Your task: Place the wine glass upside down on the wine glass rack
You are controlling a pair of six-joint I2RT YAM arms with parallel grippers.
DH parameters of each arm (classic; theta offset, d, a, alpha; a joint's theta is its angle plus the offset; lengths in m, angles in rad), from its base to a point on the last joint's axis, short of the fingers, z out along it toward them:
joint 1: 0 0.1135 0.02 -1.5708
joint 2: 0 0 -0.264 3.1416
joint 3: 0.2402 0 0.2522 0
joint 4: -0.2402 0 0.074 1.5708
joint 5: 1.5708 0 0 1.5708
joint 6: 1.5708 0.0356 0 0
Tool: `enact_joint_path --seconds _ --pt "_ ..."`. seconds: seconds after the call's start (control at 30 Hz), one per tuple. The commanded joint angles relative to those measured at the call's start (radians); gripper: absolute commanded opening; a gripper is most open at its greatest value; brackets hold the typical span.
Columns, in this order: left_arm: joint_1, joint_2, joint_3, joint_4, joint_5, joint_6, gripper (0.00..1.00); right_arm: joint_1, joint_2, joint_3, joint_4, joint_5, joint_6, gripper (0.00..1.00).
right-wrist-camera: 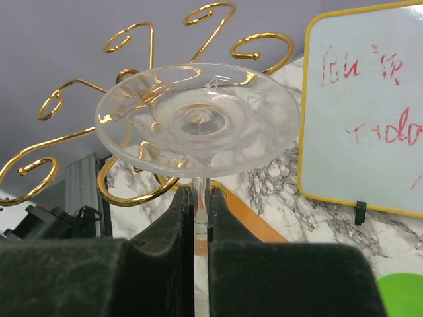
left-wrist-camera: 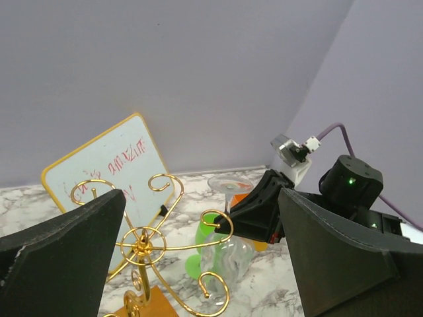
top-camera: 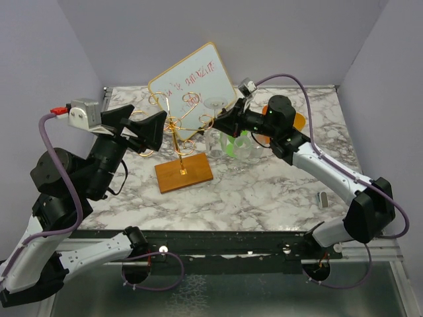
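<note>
The wine glass [top-camera: 214, 139] hangs upside down, foot up, just right of the gold wire rack [top-camera: 175, 124], which stands on a brown wooden base [top-camera: 184, 173]. My right gripper [top-camera: 223, 121] is shut on the glass stem below the foot. In the right wrist view the round foot [right-wrist-camera: 197, 119] sits above my right gripper [right-wrist-camera: 200, 198], with the rack's curled arms [right-wrist-camera: 132, 39] behind it. My left gripper [top-camera: 142, 129] is open and empty at the rack's left. In the left wrist view the rack [left-wrist-camera: 142, 244], the glass bowl [left-wrist-camera: 231, 257] and the right gripper [left-wrist-camera: 254, 214] show between my fingers [left-wrist-camera: 59, 264].
A tilted whiteboard [top-camera: 192, 82] with red writing stands behind the rack. A green cup-like object [top-camera: 231, 146] and an orange object [top-camera: 299, 122] lie under and behind the right arm. A small grey item [top-camera: 324, 198] lies at the table's right.
</note>
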Motion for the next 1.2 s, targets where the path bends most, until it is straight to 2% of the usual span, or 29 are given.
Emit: enact_joint_path --seconds 0.0,0.7,1.03,1.17 --pt "-0.004 -0.002 0.0 -0.063 -0.031 0.003 0.99 0.006 0.023 0.035 0.092 0.013 0.03 0.01" --pt "-0.004 0.023 -0.017 -0.083 -0.049 -0.013 0.99 0.024 0.173 0.062 0.286 -0.236 0.027 0.01" --pt "-0.004 0.024 -0.023 -0.083 -0.048 -0.018 0.99 0.03 0.21 0.086 0.309 -0.356 0.058 0.01" --pt "-0.004 0.029 -0.025 -0.082 -0.046 -0.017 0.99 0.034 0.218 0.098 0.286 -0.452 0.059 0.01"
